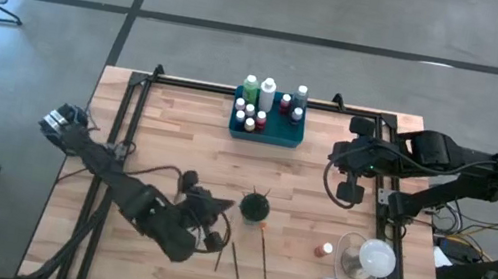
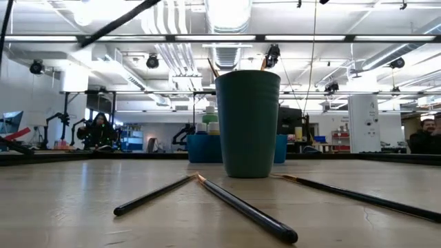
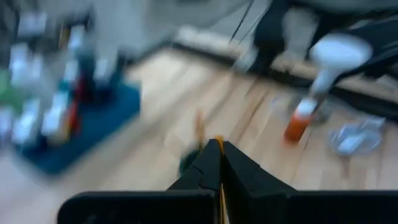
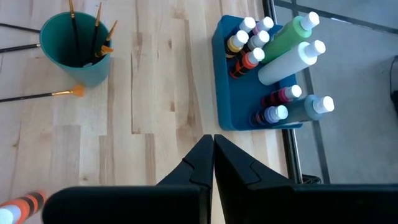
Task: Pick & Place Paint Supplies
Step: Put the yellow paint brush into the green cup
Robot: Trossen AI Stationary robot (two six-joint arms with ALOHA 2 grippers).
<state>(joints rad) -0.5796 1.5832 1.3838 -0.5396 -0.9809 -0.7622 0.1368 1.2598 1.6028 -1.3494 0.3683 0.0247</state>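
**Brushes by the cup, bottles in the tray**

Overhead, you had the wooden table (image 1: 180, 128) with both arms over it. Your left gripper (image 1: 214, 230) sat over the near part of the table, just beside the dark green cup (image 1: 254, 206); its fingers (image 3: 208, 165) were pressed together, with what looked like a thin orange-yellow sliver between them, though the blur there was too heavy to name it. Your right gripper (image 1: 352, 190) hung near the table's right edge, well apart from the cup, its fingers (image 4: 202, 162) closed on nothing.

At the far edge stood the teal tray (image 1: 266, 132), packed with the white-capped bottles (image 4: 283, 40), upright, the green and white ones tallest. Brushes (image 4: 93, 31) stood bristles-up inside the cup. Three loose paintbrushes (image 2: 241, 205) lay flat on the wood near the cup's foot, two of them meeting tip to tip. A small orange bottle (image 1: 324, 248) stood toward the right, near a clear dish (image 1: 352, 253).
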